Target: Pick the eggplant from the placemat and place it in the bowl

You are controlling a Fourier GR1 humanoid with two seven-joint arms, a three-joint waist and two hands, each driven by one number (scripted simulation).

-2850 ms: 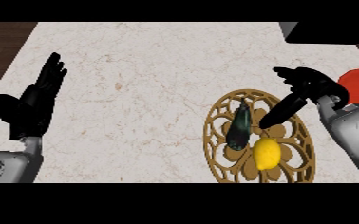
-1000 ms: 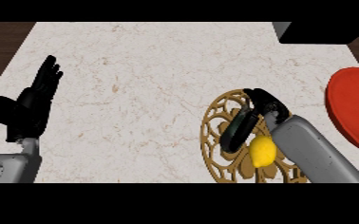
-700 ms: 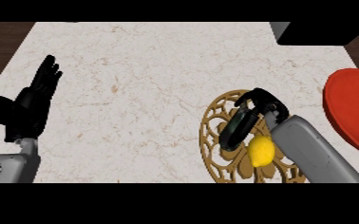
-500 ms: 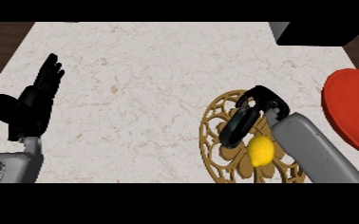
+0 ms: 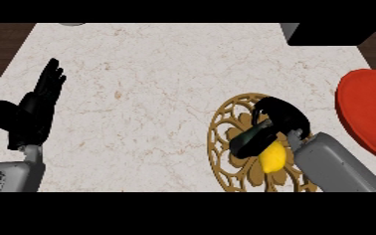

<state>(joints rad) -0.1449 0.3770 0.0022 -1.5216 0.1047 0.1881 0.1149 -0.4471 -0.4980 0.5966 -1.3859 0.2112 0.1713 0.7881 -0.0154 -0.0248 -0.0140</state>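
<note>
The dark eggplant [image 5: 249, 140] lies tilted over the round golden openwork placemat [image 5: 224, 129] at the lower right of the head view. My right hand [image 5: 283, 115] has its fingers curled round the eggplant's upper end. A yellow lemon [image 5: 273, 157] sits on the placemat just below the eggplant, touching my right thumb. The red bowl [image 5: 358, 107] shows partly at the right edge. My left hand [image 5: 35, 107] rests open at the left edge, fingers up.
A black box-like object [image 5: 327, 33] stands at the counter's far right corner. A small grey item [image 5: 71, 24] peeks in at the top left. The marbled counter [image 5: 147, 79] ends at a dark wooden edge on the left.
My right hand came down from above the placemat and closed on the eggplant. Over the last second the hand and eggplant shifted only slightly. The left hand stayed put.
</note>
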